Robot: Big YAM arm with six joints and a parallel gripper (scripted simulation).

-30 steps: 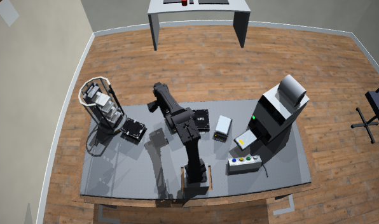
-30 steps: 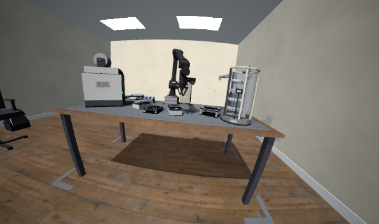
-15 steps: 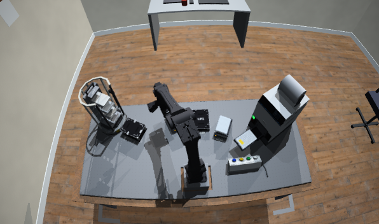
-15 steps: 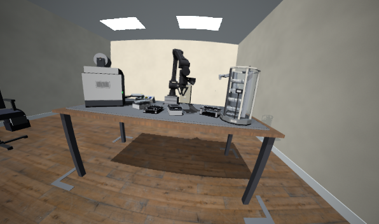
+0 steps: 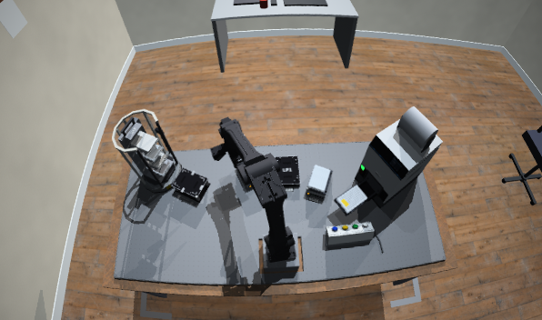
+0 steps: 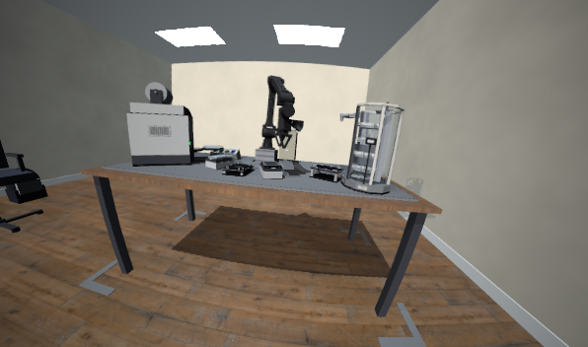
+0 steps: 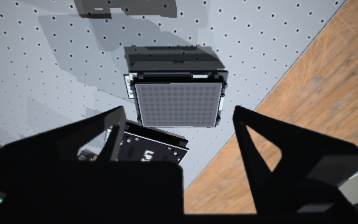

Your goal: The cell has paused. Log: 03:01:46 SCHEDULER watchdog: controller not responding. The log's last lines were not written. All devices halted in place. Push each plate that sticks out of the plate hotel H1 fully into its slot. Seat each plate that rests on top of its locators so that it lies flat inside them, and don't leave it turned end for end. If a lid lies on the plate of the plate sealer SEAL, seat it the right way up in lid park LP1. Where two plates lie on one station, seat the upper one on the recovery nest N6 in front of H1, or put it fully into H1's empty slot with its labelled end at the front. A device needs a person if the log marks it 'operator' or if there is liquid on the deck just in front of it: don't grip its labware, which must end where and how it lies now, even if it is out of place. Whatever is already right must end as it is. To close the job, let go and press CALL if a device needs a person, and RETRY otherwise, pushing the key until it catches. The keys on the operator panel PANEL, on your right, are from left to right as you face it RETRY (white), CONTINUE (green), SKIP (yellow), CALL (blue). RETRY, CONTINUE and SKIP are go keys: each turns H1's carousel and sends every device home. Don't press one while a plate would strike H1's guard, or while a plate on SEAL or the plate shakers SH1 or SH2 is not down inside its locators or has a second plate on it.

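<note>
Grey perforated table [image 7: 280,45] below; my tool [image 7: 180,150] hangs spread and empty above the pale gridded plate [image 7: 176,103], centre frame. Survey step, I judge; next, descend squarely.

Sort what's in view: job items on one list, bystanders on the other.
Job items:
plate hotel
nest in front of it
lid park
shaker with plate
sealer and its plate
key panel
gripper, open, holding nothing

Bystanders:
far table
office chair
</note>
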